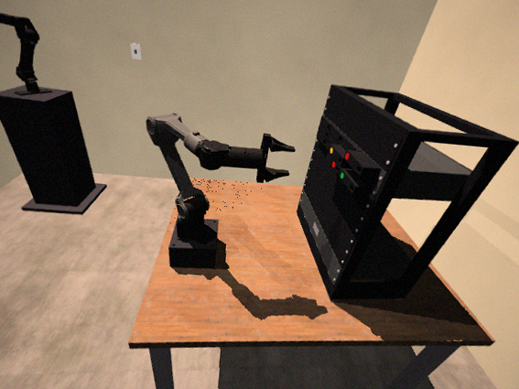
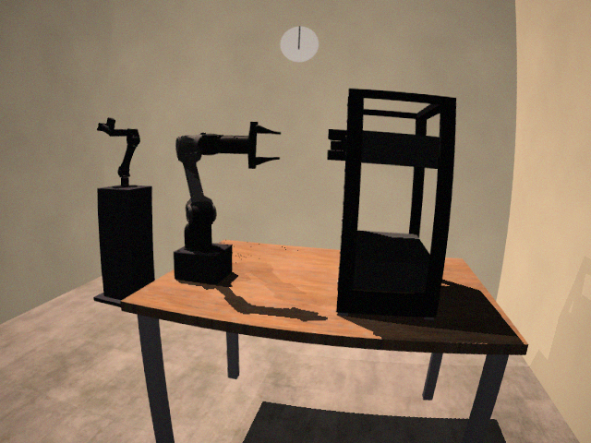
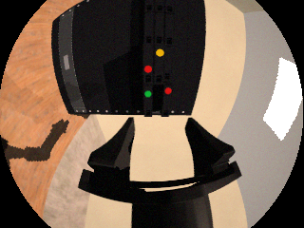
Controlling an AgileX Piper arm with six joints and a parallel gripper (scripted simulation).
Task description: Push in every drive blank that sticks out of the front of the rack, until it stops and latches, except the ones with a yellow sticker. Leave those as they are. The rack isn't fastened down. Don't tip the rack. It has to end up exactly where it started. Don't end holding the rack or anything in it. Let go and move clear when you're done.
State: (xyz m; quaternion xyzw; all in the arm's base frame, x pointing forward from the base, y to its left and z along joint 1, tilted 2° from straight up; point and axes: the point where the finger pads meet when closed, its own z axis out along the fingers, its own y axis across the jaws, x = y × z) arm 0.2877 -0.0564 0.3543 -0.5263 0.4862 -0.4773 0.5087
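The black open-frame rack point(image 1: 383, 194) stands on the right half of the wooden table, its front facing my arm. High on the front are drive blanks marked with a yellow sticker point(image 1: 331, 149), two red stickers point(image 1: 347, 156) point(image 1: 333, 164) and a green sticker point(image 1: 341, 175). From the side, blanks point(image 2: 336, 144) stick out of the front. I cannot tell how far each one stands out. My gripper point(image 1: 286, 159) is open and empty. It hovers level with the blanks, a short gap from the rack front, and also shows in the side view point(image 2: 274, 145). The wrist view shows the fingers below the stickers point(image 3: 155, 76).
My arm's base point(image 1: 193, 247) sits at the table's left side. A black pedestal point(image 1: 45, 147) with another small arm stands on the floor to the left. The rack's rear is near the table's right edge point(image 2: 515, 333), by the beige wall.
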